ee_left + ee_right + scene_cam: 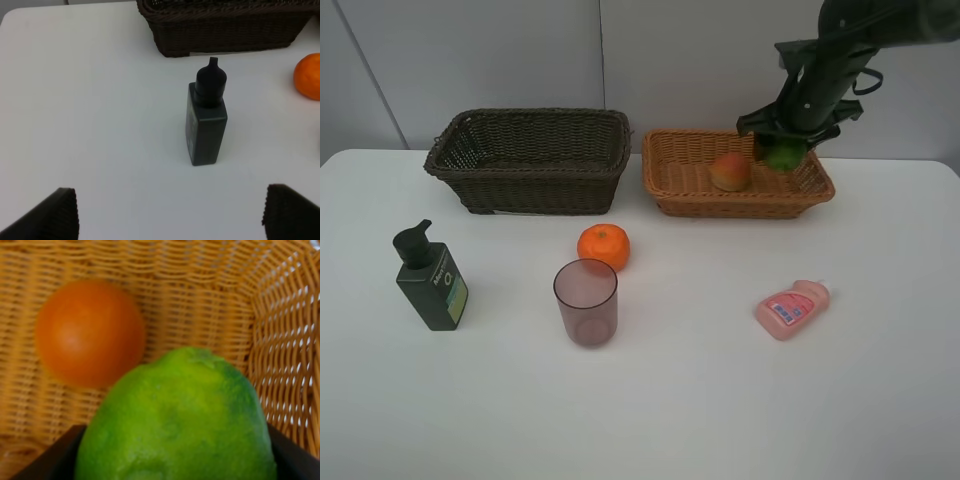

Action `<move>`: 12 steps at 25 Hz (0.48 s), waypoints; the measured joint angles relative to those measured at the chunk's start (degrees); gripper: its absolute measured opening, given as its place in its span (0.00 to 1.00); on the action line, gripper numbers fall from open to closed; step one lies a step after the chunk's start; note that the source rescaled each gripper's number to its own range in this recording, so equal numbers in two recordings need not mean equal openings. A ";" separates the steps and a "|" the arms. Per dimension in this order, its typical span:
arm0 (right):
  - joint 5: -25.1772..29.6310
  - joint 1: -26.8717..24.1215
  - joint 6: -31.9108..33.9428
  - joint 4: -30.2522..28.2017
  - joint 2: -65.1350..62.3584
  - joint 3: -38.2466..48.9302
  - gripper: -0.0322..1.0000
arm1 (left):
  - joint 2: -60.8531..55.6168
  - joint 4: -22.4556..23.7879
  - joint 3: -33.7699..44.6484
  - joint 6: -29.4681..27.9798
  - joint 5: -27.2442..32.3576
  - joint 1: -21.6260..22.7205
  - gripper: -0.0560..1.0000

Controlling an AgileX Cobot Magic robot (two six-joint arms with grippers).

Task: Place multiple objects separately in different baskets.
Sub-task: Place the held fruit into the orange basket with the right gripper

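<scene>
One green fruit, firm, rounded and likely slippery, sits clamped across its middle in the right gripper over the tan basket; left gripper gapes wide.

High view: I look down from above the white table toward the back wall, far enough to hold the whole tabletop, with the dark brown basket at its rear. Left wrist view: nearer, tilted down at that basket's front wall, pump bottle and tangerine before it; the high view shares all three. Right wrist view: very close, inside the tan basket beside the dark one, on the green fruit and peach.
</scene>
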 joint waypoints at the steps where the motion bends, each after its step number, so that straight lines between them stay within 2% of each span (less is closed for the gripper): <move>1: -0.95 -0.29 0.00 0.00 0.64 0.00 0.25 | 0.00 0.00 0.00 0.00 0.00 0.00 0.96; 6: -4.43 -0.86 0.00 -0.14 2.98 0.05 0.25 | 0.00 0.00 0.00 0.00 0.00 0.00 0.96; 12: -5.19 -0.99 0.00 -0.14 4.60 0.05 0.25 | 0.00 0.00 0.00 0.00 0.00 0.00 0.96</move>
